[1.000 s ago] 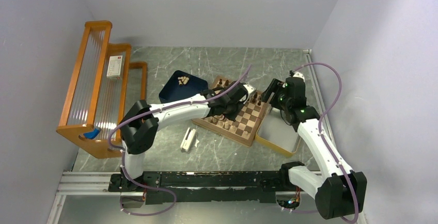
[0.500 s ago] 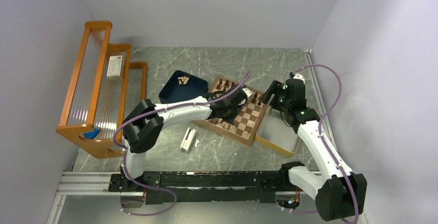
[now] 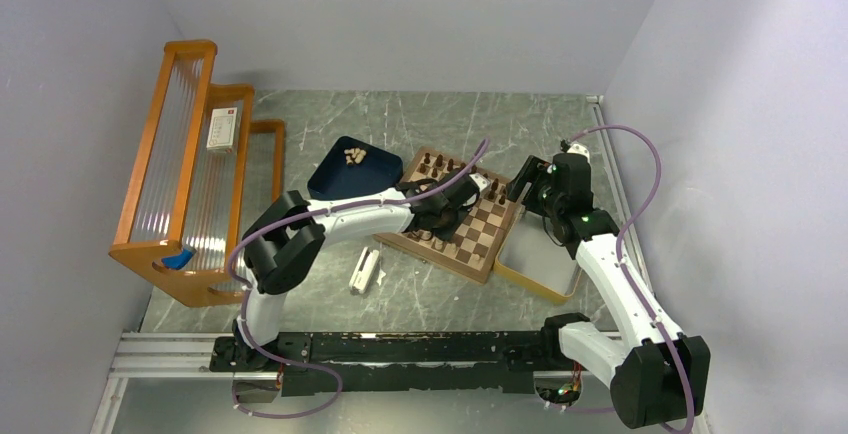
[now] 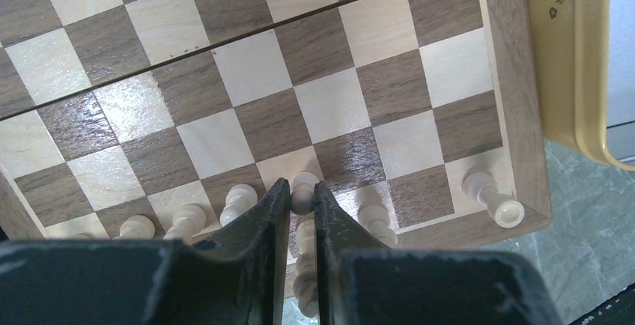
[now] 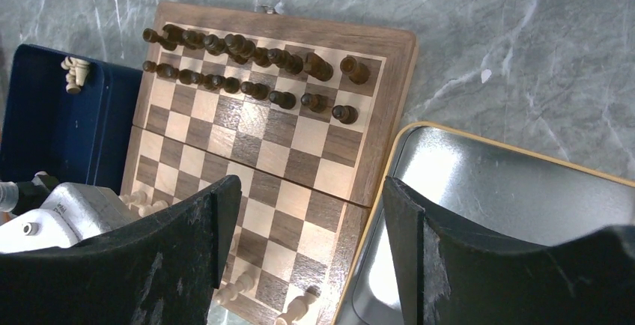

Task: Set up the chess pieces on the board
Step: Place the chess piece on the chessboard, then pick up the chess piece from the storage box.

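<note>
top / board (image 3: pixel 480 234): on the table, centre right. Blue tray (image 3: pixel 330 182) just beside its far-left corner, yellow-rimmed tray (image 3: pixel 540 259) against its right edge.
top / pieces: dark set (image 3: pixel 437 164) lined up along the far rows. Loose pale bits (image 3: pixel 354 157) sit in the blue tray.
top / arms: left arm (image 3: pixel 350 216) reaches over the board's near half. Right arm (image 3: pixel 610 274) hangs by the board's right edge.
left wrist / left claw (image 4: pixel 302 190): closed on a pale piece (image 4: pixel 303 183), fingers (image 4: pixel 273 209) barely apart, low over the near-edge row.
left wrist / neighbours: pale row (image 4: pixel 239 201) close on both sides, corner piece (image 4: pixel 494 199) further right.
left wrist / step: my read is it's seating this piece in the pale line-up.
left wrist / next: open only slightly, then lift straight up. Gaps are tight, so a wide spread or a sideways pull could topple the neighbours.
right wrist / right claw (image 5: pixel 307 213): jaws wide apart, nothing in them, above the board's right edge and the yellow-rimmed tray.
right wrist / room: middle rows bare, so the easy approach is from above mid-board. The right rim butts the tray, leaving no side clearance there.
right wrist / remaining: pale bits in the blue tray look next to fetch.
</note>
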